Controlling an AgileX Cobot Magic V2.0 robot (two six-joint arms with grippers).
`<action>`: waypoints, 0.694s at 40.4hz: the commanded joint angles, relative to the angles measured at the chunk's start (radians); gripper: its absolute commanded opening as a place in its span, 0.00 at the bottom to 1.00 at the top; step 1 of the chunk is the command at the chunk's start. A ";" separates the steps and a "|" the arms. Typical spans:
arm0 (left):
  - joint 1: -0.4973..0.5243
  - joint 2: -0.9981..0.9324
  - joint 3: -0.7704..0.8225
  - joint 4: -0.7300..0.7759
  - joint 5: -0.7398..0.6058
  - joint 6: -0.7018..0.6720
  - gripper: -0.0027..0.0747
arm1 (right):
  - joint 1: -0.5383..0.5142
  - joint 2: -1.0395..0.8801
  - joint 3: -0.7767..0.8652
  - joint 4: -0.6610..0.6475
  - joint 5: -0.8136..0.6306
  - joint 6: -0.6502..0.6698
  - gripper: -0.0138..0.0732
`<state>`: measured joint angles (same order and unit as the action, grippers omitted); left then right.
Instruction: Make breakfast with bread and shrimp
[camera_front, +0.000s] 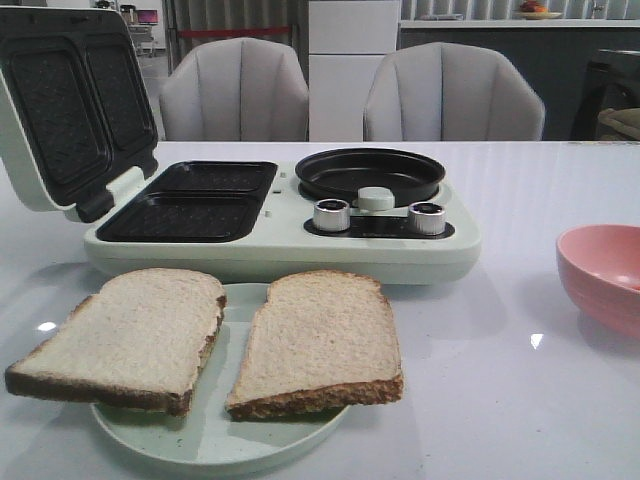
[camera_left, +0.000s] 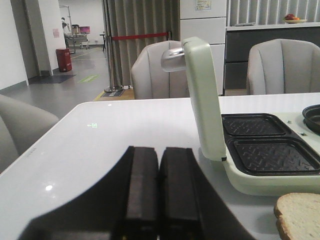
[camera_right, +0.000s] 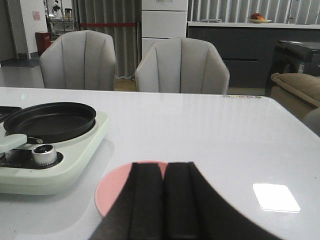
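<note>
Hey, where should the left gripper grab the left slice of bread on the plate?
Probably the left slice's near-left corner, approached from the left: that corner overhangs the pale green plate, so a finger could slip underneath. The left gripper is shut, so open it first.

**Count of things on the table**

Two bread slices (camera_front: 130, 335) (camera_front: 318, 340) on one pale green plate (camera_front: 215, 440). One breakfast maker (camera_front: 280, 215): two waffle wells, one round pan (camera_front: 370, 172), two silver knobs (camera_front: 332, 214) (camera_front: 427, 217). One pink bowl (camera_front: 605, 275). Two chairs (camera_front: 235, 90) (camera_front: 452, 92) behind.

Front view low over table (camera_front: 500, 400), close to breakfast maker (camera_front: 280, 250), wrist views flanking, sharing it.
</note>
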<state>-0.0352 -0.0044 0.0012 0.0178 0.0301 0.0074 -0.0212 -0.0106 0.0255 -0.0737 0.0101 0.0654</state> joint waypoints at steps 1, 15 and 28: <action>-0.008 -0.022 0.004 0.004 -0.146 -0.007 0.16 | -0.004 -0.021 -0.073 0.002 -0.079 -0.002 0.21; -0.010 0.056 -0.357 -0.018 0.003 -0.007 0.16 | -0.004 0.091 -0.504 0.002 0.281 -0.002 0.21; -0.010 0.305 -0.669 -0.025 0.378 -0.007 0.16 | -0.004 0.325 -0.729 0.002 0.510 -0.002 0.21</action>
<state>-0.0374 0.2385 -0.6082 0.0000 0.3997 0.0074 -0.0212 0.2504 -0.6594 -0.0737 0.5321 0.0673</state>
